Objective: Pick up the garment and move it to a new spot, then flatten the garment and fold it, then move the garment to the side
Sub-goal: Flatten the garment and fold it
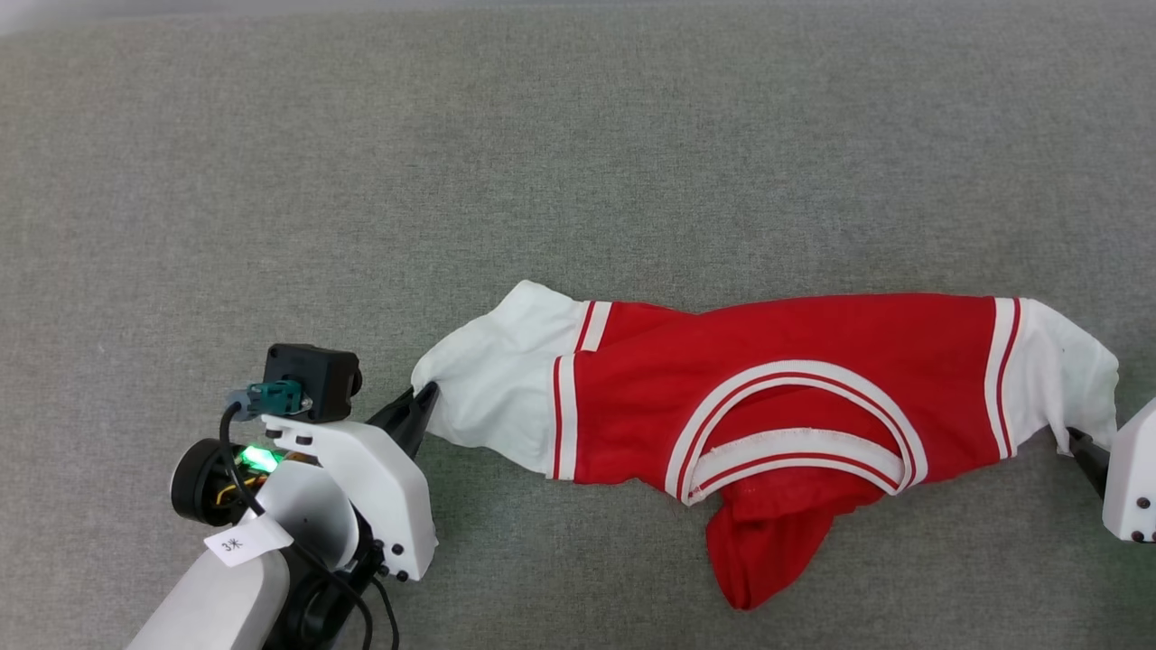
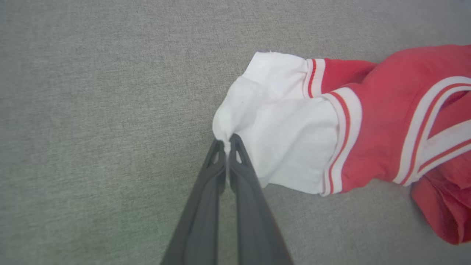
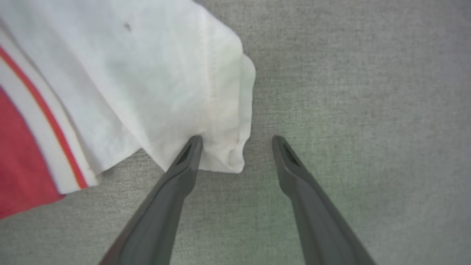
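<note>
The left gripper point(image 2: 226, 142) is pinched tight on the outer edge of the garment's white sleeve, and a small pucker of cloth is caught between its fingertips. The right gripper point(image 3: 237, 141) stands wide and holds nothing. The corner of the other white sleeve lies in the gap between its fingers point(image 3: 184, 165). One tip meets the sleeve's hem, though it is hard to tell whether it presses the cloth or only overlaps it. In the head view the frame's right edge cuts off most of this gripper.

Between the two grippers, the garment point(image 1: 795, 388) lies stretched sideways on the grey fabric surface point(image 1: 578, 135). Its striped collar faces up, with a white sleeve at each end. The red body is bunched and folded under itself, with a crumpled red lobe trailing towards the robot, so the chest side is hidden. Beyond the garment, the grey surface runs on to the top of the head view.
</note>
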`<state>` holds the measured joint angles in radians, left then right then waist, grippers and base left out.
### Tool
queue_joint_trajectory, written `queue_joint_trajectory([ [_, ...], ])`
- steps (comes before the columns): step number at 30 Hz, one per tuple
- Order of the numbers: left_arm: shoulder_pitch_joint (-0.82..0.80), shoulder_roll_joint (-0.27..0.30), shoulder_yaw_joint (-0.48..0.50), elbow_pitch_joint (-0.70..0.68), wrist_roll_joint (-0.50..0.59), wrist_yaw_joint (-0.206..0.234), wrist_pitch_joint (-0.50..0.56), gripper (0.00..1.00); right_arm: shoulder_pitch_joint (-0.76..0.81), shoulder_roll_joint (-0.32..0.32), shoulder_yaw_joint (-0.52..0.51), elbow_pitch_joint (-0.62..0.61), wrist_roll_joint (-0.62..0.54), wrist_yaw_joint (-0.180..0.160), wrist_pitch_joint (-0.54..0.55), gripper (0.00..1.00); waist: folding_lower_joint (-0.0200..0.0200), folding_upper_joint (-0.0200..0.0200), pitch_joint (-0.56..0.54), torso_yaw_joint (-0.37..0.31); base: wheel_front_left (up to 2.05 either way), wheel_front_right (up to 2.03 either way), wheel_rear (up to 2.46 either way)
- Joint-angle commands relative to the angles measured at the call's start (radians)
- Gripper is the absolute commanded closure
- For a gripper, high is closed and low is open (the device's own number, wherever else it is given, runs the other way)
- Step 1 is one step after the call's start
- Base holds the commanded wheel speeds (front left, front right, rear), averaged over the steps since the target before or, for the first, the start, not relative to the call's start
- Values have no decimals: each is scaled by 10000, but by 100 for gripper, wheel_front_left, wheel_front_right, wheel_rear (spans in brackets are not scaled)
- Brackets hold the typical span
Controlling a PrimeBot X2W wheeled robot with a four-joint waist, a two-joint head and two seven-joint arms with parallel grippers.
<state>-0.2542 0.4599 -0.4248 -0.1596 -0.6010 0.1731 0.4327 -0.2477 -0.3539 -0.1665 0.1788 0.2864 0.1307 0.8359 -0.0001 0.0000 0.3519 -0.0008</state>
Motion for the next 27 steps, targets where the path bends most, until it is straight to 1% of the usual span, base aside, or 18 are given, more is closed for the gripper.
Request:
queue_joint_trajectory([
  [1,-137,20,-19,-39,72,16,16,100,12,176,248,297,135,0,20,0,1,0,41,22,0,0,0],
  [3,-180,32,-34,-41,79,13,40,100,93,243,486,572,185,9,38,0,1,0,81,42,0,0,0],
  [4,-196,41,-33,-37,81,14,29,100,136,271,588,717,228,14,62,16,1,0,94,51,0,0,0],
  [5,-201,47,-33,-24,77,18,31,100,195,287,701,854,269,14,95,71,1,0,99,60,0,0,0],
  [6,-195,55,-37,-6,72,20,36,100,252,289,784,970,326,14,100,100,1,0,98,68,0,0,0],
  [7,-195,55,-40,10,72,24,37,100,302,278,827,1077,386,14,53,100,1,0,89,72,0,0,0],
  [8,-190,61,-32,99,52,32,-6,100,388,84,920,1289,524,0,-88,100,1,0,-48,64,0,0,0],
  [10,-144,59,-26,157,22,30,-42,100,322,-71,842,1272,616,-2,-384,100,1,0,-200,47,0,0,0],
  [17,14,158,64,222,-50,-47,-261,100,-127,-657,383,752,832,-6,-1304,100,1,0,-1092,-114,0,0,0],
  [20,-46,244,161,164,-70,-117,-410,100,-239,-911,336,389,1030,-5,-1424,100,1,0,-1558,-195,0,0,0],
  [22,-247,400,269,45,164,-102,-572,100,-392,-1077,446,76,1405,-5,-1362,100,1,0,-1798,-264,0,0,0],
  [25,-339,484,329,-21,228,-131,-748,100,-561,-1538,573,-331,1657,-6,-1234,100,1,0,-2205,-344,0,0,0],
  [27,-533,583,423,-150,262,-169,-783,100,-791,-1723,568,-614,1769,-5,-1161,100,1,0,-2436,-378,0,0,0],
])
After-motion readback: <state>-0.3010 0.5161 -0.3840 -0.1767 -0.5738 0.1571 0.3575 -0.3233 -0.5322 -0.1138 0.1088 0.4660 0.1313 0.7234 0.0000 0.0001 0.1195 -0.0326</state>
